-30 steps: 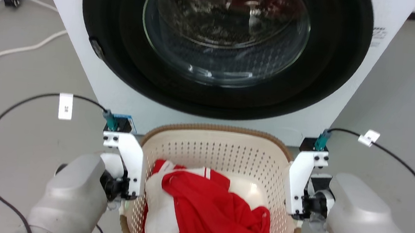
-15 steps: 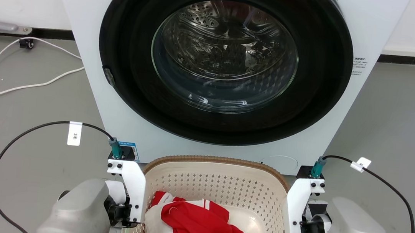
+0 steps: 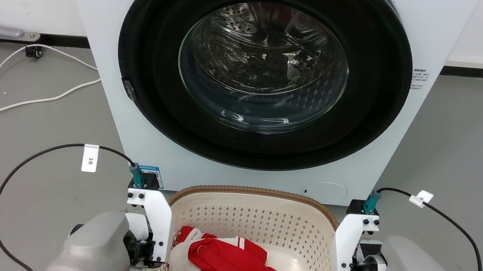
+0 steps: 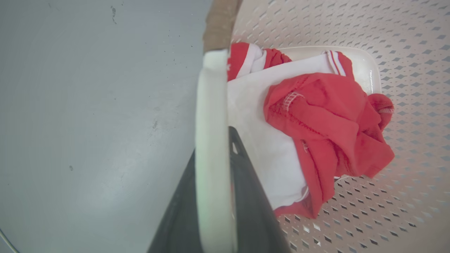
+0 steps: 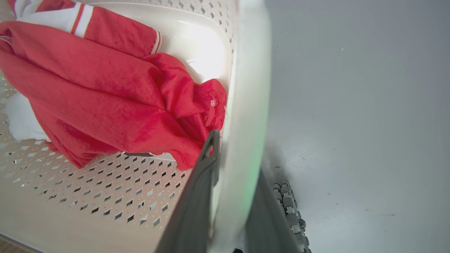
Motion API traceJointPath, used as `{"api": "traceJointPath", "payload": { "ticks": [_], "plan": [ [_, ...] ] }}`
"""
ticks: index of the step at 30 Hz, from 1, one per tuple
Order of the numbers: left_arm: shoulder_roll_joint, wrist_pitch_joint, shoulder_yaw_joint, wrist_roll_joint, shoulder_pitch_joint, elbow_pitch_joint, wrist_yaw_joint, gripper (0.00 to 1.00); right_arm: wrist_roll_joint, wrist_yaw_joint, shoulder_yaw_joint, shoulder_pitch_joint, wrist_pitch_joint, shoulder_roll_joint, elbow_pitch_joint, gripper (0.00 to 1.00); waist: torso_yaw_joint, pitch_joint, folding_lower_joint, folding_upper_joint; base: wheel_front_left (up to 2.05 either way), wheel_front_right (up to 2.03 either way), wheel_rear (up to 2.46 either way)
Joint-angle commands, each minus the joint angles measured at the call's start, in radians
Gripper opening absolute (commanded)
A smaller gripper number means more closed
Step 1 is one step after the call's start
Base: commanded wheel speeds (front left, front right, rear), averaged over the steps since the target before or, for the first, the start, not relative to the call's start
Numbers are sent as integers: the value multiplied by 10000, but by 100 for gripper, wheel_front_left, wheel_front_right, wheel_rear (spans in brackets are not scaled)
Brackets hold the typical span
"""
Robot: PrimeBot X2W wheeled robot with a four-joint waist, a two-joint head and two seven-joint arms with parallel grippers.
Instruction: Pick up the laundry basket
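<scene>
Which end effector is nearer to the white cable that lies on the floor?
Left. The left end effector clamps the left handle of the laundry basket, on the side where the white cable lies. The right end effector clamps the right handle, across the basket from it.

left tool (image 4: 214, 147) and right tool (image 5: 237, 154) point downward, each clamped onto a side of the laundry basket (image 3: 251, 215).

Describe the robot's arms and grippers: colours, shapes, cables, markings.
Both forearms are rounded pale grey shells. Each wrist has a white bracket with black screws, a teal plug and a black cable; the left cable's white tag reads 3米. The left gripper and right gripper have dark tapered fingers; a ridged strip flanks one right finger.
</scene>
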Motion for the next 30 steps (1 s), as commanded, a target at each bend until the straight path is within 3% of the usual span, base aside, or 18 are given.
{"api": "traceJointPath", "payload": {
  "ticks": [1,30],
  "plan": [
    [-228,-54,-78,-30,38,-95,-138,0,85,140,-33,49,-54,221,-87,0,4,-4,1,0,0,0,0],
    [-144,-251,-235,-536,-114,52,-137,0,-617,136,-745,191,-117,167,-78,0,33,45,1,0,0,0,0]
  ]
}}
